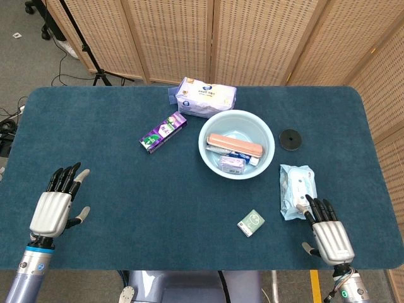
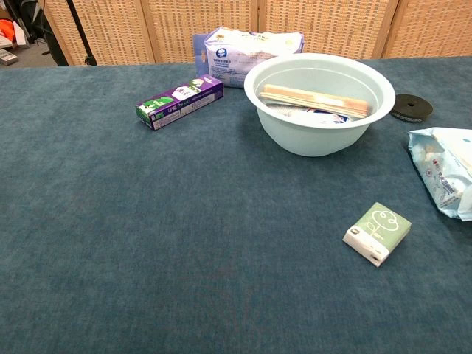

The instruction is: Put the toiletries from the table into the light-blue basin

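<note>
The light-blue basin (image 1: 266, 150) (image 2: 295, 136) stands right of the table's middle, holding an orange-lidded case (image 1: 235, 142) (image 2: 313, 99) and small packets. On the cloth lie a purple toothpaste box (image 1: 163, 132) (image 2: 179, 102), a white-and-blue tissue pack (image 1: 206, 96) (image 2: 247, 44), a small green soap packet (image 1: 251, 223) (image 2: 377, 233) and a pale-blue wipes pack (image 1: 297, 190) (image 2: 445, 177). My left hand (image 1: 55, 207) hovers open over the front left edge. My right hand (image 1: 327, 235) is open at the front right, its fingertips touching or just short of the wipes pack. Neither hand shows in the chest view.
A black round disc (image 1: 290, 138) (image 2: 411, 107) lies right of the basin. Woven folding screens (image 1: 252, 38) stand behind the table, with a tripod leg (image 1: 85, 50) at the back left. The blue tablecloth (image 1: 158, 196) covers the whole table.
</note>
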You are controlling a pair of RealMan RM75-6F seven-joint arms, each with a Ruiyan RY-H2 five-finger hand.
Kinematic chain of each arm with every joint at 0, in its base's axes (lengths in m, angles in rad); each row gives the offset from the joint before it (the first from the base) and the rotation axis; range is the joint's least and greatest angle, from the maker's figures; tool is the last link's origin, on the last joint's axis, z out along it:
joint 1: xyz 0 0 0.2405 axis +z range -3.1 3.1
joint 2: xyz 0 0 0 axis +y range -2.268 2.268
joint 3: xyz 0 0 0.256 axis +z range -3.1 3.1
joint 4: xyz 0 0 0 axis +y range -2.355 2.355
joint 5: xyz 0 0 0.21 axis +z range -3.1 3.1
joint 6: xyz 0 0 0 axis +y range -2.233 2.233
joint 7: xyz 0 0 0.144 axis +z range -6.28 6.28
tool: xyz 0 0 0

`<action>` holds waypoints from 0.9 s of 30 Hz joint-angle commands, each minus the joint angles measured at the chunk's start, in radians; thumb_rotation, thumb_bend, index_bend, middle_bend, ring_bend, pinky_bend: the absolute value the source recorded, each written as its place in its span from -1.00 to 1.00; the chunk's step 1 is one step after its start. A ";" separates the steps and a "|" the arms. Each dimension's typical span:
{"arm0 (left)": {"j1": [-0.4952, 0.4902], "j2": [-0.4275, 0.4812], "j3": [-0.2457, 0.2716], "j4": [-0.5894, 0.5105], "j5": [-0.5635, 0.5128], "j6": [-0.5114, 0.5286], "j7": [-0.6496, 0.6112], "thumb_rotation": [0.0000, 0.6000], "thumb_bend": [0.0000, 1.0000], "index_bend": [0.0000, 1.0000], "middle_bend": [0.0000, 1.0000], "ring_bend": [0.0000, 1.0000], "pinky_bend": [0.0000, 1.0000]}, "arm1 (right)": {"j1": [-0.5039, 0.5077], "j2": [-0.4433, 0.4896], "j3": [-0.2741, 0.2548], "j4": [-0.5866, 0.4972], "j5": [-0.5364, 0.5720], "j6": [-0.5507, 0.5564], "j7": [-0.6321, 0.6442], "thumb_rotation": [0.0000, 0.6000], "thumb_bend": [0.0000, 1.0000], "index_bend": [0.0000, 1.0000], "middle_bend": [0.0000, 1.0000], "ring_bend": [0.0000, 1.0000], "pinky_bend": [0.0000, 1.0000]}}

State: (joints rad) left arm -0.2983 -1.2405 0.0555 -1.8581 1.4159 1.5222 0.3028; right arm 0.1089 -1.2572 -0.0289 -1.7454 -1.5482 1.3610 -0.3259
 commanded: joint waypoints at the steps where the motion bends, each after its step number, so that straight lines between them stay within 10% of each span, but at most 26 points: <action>1: 0.006 0.006 -0.006 -0.003 0.002 -0.008 -0.007 1.00 -0.44 -0.79 -1.00 -1.00 -0.98 | 0.035 -0.022 0.012 -0.041 0.000 -0.042 -0.057 1.00 -0.69 -0.67 -1.00 -1.00 -1.00; 27: 0.047 0.041 -0.060 -0.018 0.024 -0.053 -0.061 1.00 -0.44 -0.79 -1.00 -1.00 -0.98 | 0.157 -0.222 0.055 0.015 0.171 -0.214 -0.198 1.00 -0.64 -0.52 -1.00 -1.00 -1.00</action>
State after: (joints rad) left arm -0.2520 -1.1994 -0.0038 -1.8770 1.4391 1.4691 0.2431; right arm 0.2633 -1.4760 0.0242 -1.7330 -1.3798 1.1493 -0.5220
